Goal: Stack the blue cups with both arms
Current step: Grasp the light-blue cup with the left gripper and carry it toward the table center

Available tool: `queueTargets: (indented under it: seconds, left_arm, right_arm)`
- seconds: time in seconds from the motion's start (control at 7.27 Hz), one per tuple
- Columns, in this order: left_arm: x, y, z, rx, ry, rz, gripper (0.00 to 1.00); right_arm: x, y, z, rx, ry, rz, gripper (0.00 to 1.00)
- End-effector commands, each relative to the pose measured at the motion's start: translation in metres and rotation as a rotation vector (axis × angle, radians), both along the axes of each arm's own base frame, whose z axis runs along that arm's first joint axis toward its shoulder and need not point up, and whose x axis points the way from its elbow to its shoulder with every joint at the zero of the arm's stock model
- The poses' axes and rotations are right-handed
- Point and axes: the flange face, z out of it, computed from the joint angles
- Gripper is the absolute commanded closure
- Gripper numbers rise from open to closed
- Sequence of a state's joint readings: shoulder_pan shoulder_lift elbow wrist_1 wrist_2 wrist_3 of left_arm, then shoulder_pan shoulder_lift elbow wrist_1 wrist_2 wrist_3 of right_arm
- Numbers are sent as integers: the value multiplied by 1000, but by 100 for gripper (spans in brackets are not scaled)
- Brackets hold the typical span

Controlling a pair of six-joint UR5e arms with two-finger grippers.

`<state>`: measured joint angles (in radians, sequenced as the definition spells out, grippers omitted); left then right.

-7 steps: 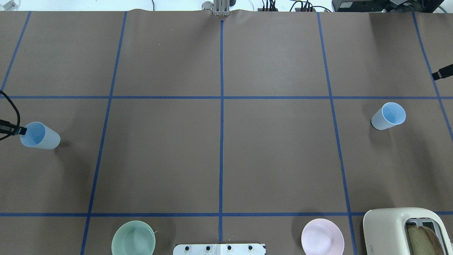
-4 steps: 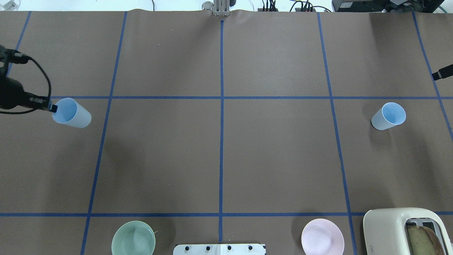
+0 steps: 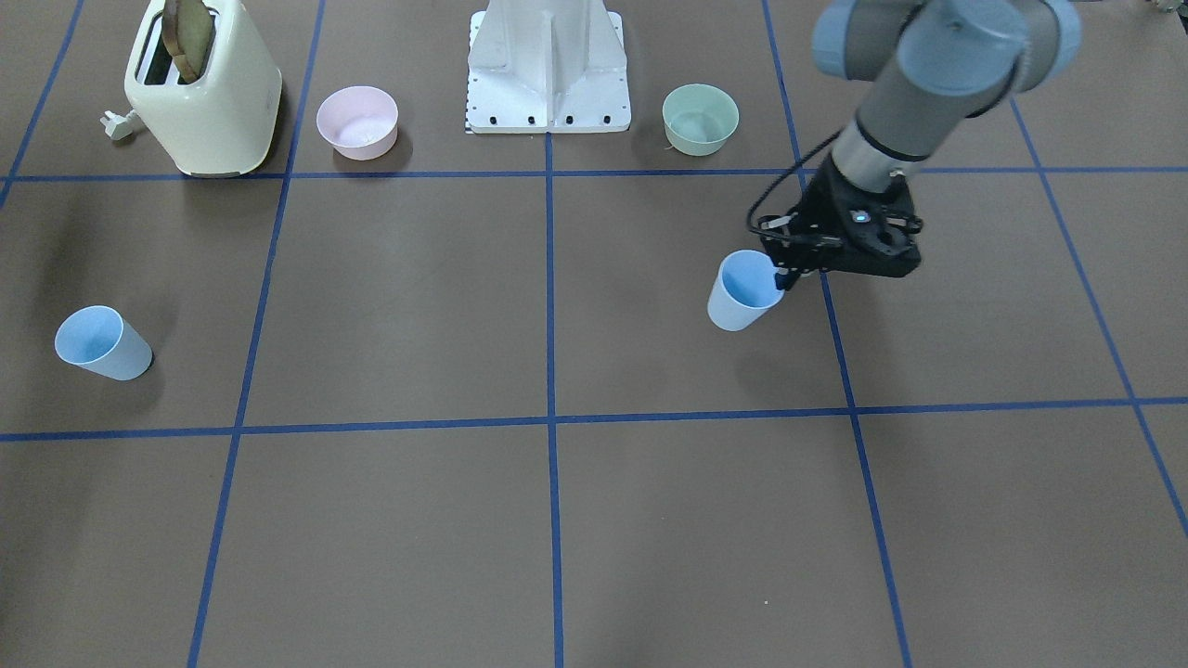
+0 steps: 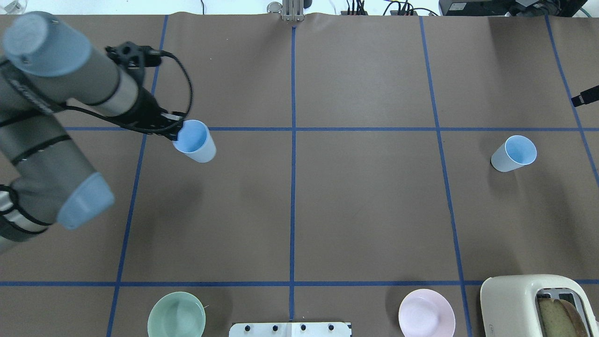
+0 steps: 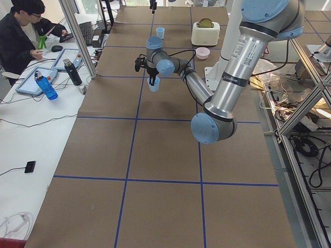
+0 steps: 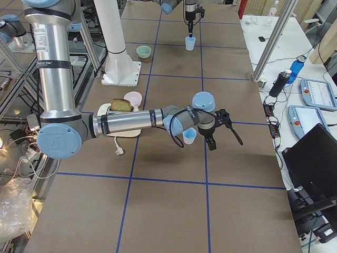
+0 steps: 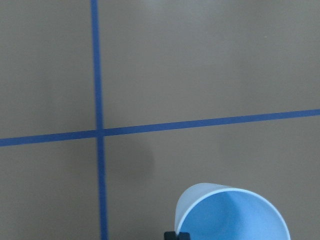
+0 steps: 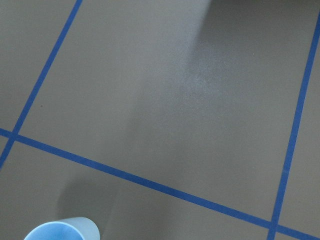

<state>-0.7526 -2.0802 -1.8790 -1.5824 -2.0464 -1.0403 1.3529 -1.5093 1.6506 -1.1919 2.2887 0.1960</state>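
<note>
My left gripper (image 4: 178, 133) is shut on the rim of one blue cup (image 4: 195, 141) and holds it upright above the table, left of centre. That gripper (image 3: 787, 276) and cup (image 3: 744, 291) also show in the front view, and the cup (image 7: 235, 216) fills the bottom of the left wrist view. The second blue cup (image 4: 514, 153) stands on the table at the right and also shows in the front view (image 3: 102, 343). The right arm's black end (image 4: 585, 97) barely enters at the right edge, behind that cup. In the right side view it (image 6: 210, 138) hovers beside the cup (image 6: 189, 136). It is open.
A cream toaster (image 4: 538, 304) with bread stands at the near right corner. A pink bowl (image 4: 426, 312) and a pale-green bowl (image 4: 176, 314) flank the white base pedestal (image 3: 548, 65). Blue tape lines grid the brown table.
My left arm has carried its blue cup from the far left edge rightward and a little farther away, toward the table's centre. The right cup and the right arm have not moved.
</note>
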Motion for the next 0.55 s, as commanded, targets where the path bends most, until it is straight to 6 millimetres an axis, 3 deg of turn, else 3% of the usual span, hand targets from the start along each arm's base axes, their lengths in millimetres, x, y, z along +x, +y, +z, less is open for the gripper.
queueTargets:
  seconds: [0.0, 0.14, 0.28, 0.41]
  left_arm:
    - [104, 41, -82, -61, -18, -29, 100]
    - [152, 51, -100, -58, -37, -40, 100]
    - [177, 54, -110, -63, -42, -32, 100]
    - [193, 57, -102, -58, -47, -21, 100]
  right_arm:
    - [0, -1, 1, 0, 2, 0, 0]
    - [0, -1, 1, -1, 1, -1, 0]
    - [0, 0, 2, -2, 1, -1, 0]
    - [0, 0, 2, -2, 1, -1, 0]
